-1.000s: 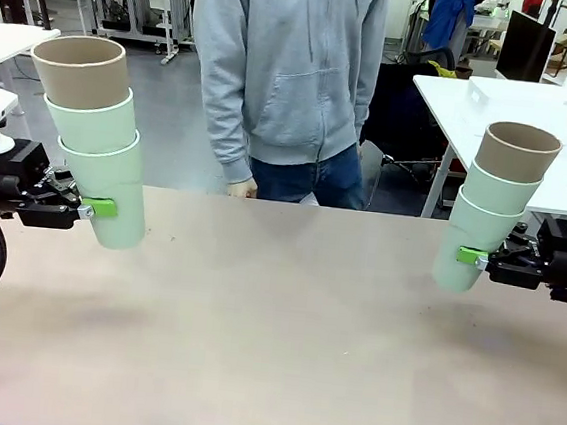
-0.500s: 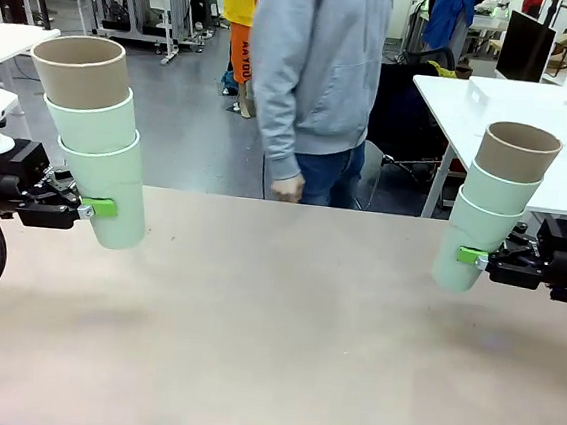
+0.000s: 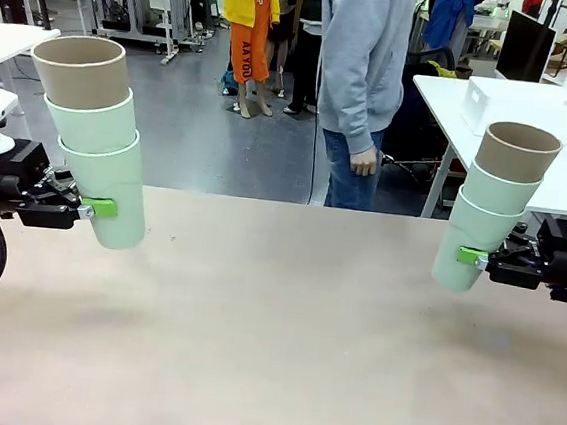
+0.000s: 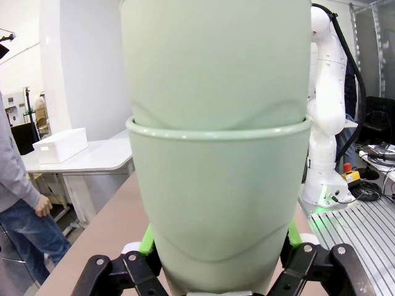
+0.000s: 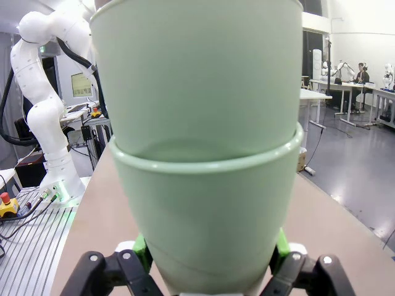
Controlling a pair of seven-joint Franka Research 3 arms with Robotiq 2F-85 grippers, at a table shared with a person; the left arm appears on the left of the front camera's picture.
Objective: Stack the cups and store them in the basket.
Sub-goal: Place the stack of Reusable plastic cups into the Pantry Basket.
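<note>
Front: left gripper (image 3: 103, 208) at 9 o'clock clamps the left stack (image 3: 103, 160), a tan cup over two mint ones. Right gripper (image 3: 473, 257) at 3 o'clock clamps the right stack (image 3: 492, 208), same order. Basket (image 3: 503, 101) on the side table (image 3: 444, 107) at 1 o'clock.
Left wrist: green pads (image 4: 147, 242) pinch both sides of the bottom mint cup.
Right wrist: same pinch.

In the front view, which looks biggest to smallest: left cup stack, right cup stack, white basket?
Largest: left cup stack
Then: right cup stack, likely equal but farther from camera
Smallest-looking: white basket, perhaps because it sits far back
</note>
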